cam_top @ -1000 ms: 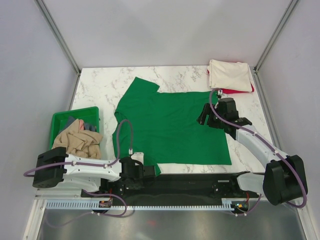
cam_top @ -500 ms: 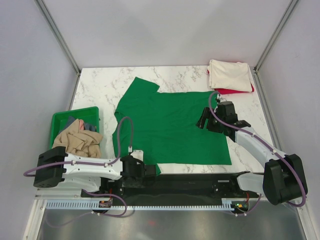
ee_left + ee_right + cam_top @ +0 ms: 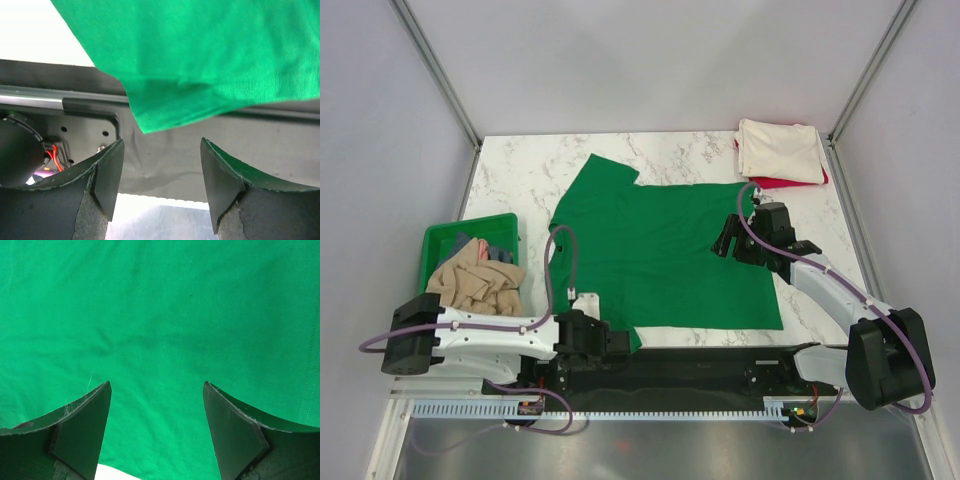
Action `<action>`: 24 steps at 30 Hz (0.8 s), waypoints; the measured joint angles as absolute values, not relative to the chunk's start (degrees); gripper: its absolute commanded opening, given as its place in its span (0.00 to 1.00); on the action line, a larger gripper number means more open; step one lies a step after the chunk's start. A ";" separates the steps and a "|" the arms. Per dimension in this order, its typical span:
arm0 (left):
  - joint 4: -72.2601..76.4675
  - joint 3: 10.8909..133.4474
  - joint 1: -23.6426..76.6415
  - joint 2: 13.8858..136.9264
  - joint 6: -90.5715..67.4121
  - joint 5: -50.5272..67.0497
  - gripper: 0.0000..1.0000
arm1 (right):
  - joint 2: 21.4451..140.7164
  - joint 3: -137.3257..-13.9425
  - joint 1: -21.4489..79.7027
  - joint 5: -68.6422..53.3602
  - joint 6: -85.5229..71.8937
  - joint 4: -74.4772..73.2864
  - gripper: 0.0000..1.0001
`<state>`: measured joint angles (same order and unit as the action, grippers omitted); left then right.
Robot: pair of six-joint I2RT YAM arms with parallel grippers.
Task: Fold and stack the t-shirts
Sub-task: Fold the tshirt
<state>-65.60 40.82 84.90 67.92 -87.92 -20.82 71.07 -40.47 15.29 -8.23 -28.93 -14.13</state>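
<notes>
A bright green t-shirt [image 3: 660, 250] lies spread flat on the marble table. Its near-left corner [image 3: 200, 65] hangs over the table's front edge. My left gripper [image 3: 617, 340] sits at that corner, and in the left wrist view it [image 3: 161, 146] is open, with the cloth just beyond the fingertips and nothing between them. My right gripper [image 3: 724, 238] hovers open over the shirt's right side, with green cloth [image 3: 160, 315] under it [image 3: 156, 386]. A folded cream-white t-shirt [image 3: 780, 150] lies on a red one [image 3: 792, 183] at the back right. A tan t-shirt [image 3: 475, 282] is bunched in the bin.
The green plastic bin [image 3: 440, 240] stands at the left edge of the table, with grey cloth beside the tan shirt. Metal frame posts rise at both back corners. The black base rail [image 3: 720, 365] runs along the near edge.
My left gripper has opened and let go of the green shirt's near-left corner. My right gripper has shifted slightly nearer over the shirt.
</notes>
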 measured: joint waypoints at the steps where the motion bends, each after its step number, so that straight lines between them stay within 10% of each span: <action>1: -65.63 40.42 84.31 67.37 -88.18 -21.17 0.69 | 71.07 -40.47 15.35 -8.32 -28.93 -14.15 0.82; 15: -56.34 30.76 77.21 65.25 -87.13 -20.75 0.57 | 71.18 -40.21 15.55 -8.73 -28.86 -14.15 0.82; 24: -56.66 30.50 76.88 64.45 -85.82 -21.06 0.14 | 72.40 -40.21 15.55 -8.73 -28.71 -13.91 0.82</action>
